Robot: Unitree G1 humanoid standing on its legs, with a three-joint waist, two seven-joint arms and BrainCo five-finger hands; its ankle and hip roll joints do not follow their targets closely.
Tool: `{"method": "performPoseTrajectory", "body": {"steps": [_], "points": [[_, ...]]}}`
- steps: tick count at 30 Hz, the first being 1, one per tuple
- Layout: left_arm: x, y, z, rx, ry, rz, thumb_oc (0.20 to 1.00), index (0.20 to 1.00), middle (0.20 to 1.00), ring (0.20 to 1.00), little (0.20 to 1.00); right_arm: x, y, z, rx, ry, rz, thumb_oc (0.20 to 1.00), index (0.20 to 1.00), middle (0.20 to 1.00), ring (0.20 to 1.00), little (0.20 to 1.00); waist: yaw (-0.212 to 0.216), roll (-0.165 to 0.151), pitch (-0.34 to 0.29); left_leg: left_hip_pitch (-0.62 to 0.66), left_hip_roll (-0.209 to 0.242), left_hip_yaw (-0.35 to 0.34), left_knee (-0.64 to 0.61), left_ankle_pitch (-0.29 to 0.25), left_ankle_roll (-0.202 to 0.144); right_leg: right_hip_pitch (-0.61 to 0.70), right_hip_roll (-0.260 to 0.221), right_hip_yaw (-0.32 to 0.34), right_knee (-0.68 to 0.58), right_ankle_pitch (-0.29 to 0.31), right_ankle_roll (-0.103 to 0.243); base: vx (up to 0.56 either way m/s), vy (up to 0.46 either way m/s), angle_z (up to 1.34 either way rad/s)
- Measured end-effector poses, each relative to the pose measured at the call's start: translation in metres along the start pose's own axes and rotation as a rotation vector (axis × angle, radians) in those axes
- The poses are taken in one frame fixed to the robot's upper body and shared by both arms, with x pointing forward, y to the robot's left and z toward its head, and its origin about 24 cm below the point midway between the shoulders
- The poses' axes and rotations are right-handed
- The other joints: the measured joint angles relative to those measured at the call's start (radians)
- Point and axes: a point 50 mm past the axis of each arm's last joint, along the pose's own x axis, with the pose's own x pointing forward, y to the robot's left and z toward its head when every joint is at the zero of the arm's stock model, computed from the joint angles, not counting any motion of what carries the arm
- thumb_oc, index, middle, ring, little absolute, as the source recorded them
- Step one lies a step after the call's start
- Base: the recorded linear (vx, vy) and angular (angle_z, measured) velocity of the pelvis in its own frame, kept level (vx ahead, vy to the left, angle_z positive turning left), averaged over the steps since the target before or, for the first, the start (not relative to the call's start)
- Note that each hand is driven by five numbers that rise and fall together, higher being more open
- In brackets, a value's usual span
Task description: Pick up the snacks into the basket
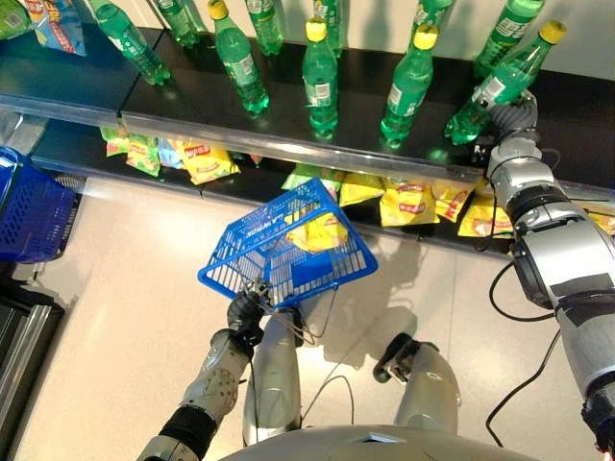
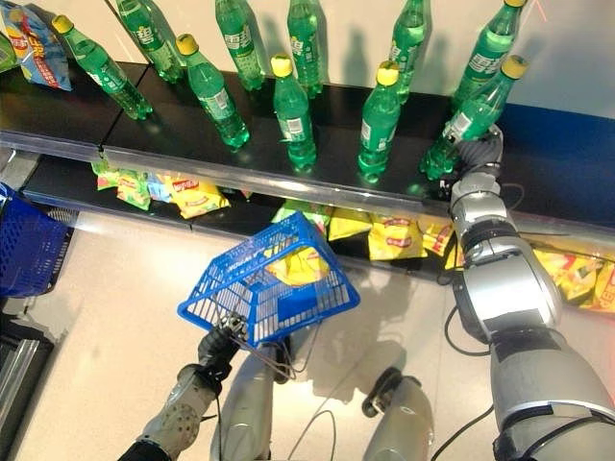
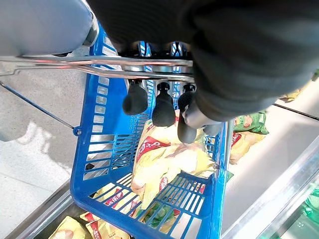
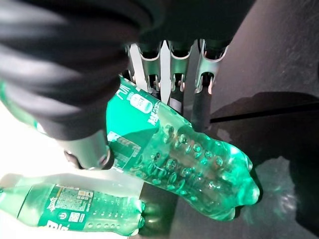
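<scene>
The left hand (image 1: 246, 312) curls round the wire handle of a tilted blue basket (image 1: 288, 252) holding yellow snack bags (image 3: 164, 162). The right hand (image 4: 164, 74) wraps a green bottle (image 4: 189, 159) on the shelf (image 1: 365, 96); lifting it risks toppling neighbouring bottles, or basket spillage.

Black shelf (image 1: 365, 91) holds green bottles (image 1: 320, 82); snack bags (image 1: 408, 204) beneath.

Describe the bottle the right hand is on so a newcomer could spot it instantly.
Start at the dark upper shelf with its row of green bottles. Go to the front row's right end, where the right hand reaches in. The green bottle there is the one with fingers curled round it, leaning more than its upright yellow-capped neighbours.
</scene>
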Motion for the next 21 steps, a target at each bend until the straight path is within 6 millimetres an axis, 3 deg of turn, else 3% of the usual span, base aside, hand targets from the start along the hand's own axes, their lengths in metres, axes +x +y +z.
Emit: {"method": "performPoseTrajectory", "body": {"steps": [13,15,18,21], "points": [[0.001,-0.001,0.001,0.002,0.0,-0.002,0.2,0.2,0.2,0.2,0.2,-0.004,0.007,0.001,0.034,-0.043,0.023,0.2,0.2,0.2,0.2,0.2,-0.007,0.006,0.004,0.005,0.006,0.001,0.012,-0.001,0.002,0.006,0.003,0.001,-0.001,0.002,0.001,-0.01,0.006,0.0],[0.001,-0.001,0.001,0.004,0.0,-0.004,0.2,0.2,0.2,0.2,0.2,-0.009,0.013,0.0,0.043,-0.083,0.05,0.2,0.2,0.2,0.2,0.2,-0.022,0.005,0.005,0.012,0.007,0.006,0.013,0.0,0.001,0.008,0.005,0.004,-0.001,0.005,-0.001,-0.11,0.044,-0.05],[0.001,-0.001,0.003,-0.006,-0.006,0.001,0.2,0.2,0.2,0.2,0.2,-0.031,0.029,0.006,0.058,-0.247,0.122,0.2,0.2,0.2,0.2,0.2,-0.04,0.007,0.007,0.014,0.009,0.006,0.015,-0.001,0.002,0.011,0.009,0.006,-0.004,0.006,0.0,0.0,0.005,-0.01],[0.001,-0.001,0.005,-0.011,-0.016,0.0,0.2,0.2,0.2,0.2,0.2,-0.047,0.03,0.006,0.025,-0.361,0.12,0.2,0.2,0.2,0.2,0.2,-0.049,0.006,0.015,0.015,0.014,0.007,0.015,-0.004,0.007,0.015,0.013,0.006,-0.004,0.006,-0.002,0.0,0.0,0.0]]}}
